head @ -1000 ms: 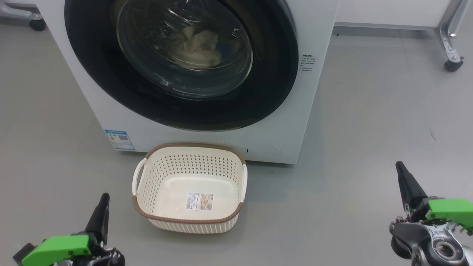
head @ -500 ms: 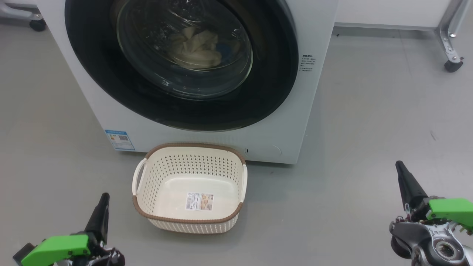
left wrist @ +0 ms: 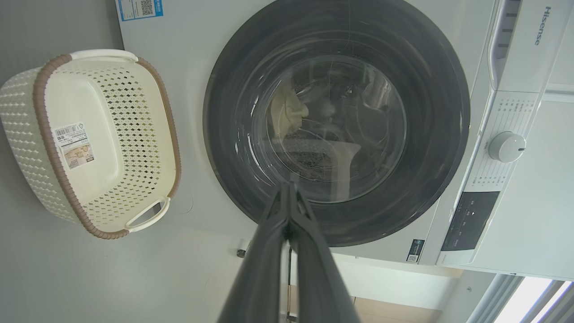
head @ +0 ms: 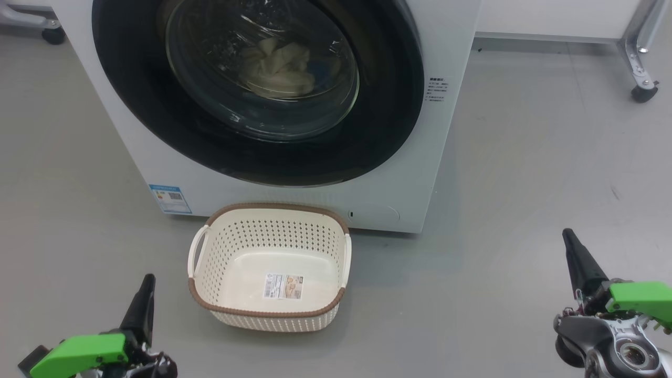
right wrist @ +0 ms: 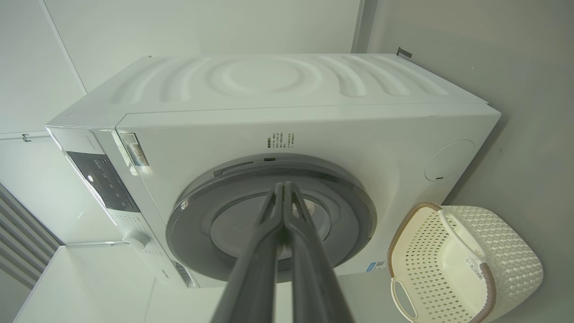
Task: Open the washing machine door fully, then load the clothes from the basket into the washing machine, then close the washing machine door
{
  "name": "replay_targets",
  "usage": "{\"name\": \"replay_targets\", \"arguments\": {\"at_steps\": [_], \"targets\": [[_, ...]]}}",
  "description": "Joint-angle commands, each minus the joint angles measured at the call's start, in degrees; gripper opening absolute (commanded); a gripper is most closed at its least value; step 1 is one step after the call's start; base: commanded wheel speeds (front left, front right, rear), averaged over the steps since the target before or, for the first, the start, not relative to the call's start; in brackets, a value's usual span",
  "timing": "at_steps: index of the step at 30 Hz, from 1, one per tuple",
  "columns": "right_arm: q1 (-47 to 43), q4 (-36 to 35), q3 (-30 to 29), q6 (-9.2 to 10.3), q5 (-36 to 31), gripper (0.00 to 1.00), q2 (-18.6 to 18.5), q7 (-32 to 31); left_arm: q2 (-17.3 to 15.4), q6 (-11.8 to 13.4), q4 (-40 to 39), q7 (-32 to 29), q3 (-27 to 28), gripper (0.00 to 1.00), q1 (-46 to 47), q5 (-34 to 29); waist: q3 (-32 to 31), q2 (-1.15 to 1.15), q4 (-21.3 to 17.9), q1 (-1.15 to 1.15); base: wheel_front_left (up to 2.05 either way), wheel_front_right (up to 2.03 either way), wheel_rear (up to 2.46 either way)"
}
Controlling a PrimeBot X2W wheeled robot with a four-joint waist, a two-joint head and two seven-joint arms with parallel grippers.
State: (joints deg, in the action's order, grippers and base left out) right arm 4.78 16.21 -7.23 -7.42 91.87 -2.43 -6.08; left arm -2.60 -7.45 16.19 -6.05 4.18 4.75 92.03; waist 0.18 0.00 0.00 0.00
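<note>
The head view looks steeply down onto the washing machine door [head: 257, 89] and the basket [head: 273, 321] on the floor [head: 525, 184] before it. The left wrist view faces the door squarely, rolled sideways; the right wrist view, rolled the other way, sees it obliquely. All 3 share door and basket.

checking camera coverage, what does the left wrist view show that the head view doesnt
Left wrist view adds: the control dial, the dark control panel and the brand name on the machine's front.
Head view adds: the right gripper, shut, and a wheeled metal leg on the floor to the right.
Shared: the washing machine door, closed, with the clothes behind its glass; the empty basket; the blue label sticker; and the left gripper, shut.
</note>
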Motion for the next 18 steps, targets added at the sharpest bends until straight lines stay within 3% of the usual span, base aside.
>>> {"name": "replay_targets", "arguments": {"at_steps": [1,18], "targets": [[1.4,-2.2,0.9,-0.07,0.4,0.0,-0.6,-0.3,-0.4,0.0,-2.1,-0.3,2.2,0.0,1.4,0.3,0.0,0.0,0.0,0.0,0.0,0.0,0.0],[1.4,-2.2,0.8,-0.07,0.4,0.0,-0.6,-0.3,-0.4,0.0,-2.1,-0.3,2.2,0.0,1.4,0.2,0.0,0.0,0.0,0.0,0.0,0.0,0.0]]}}
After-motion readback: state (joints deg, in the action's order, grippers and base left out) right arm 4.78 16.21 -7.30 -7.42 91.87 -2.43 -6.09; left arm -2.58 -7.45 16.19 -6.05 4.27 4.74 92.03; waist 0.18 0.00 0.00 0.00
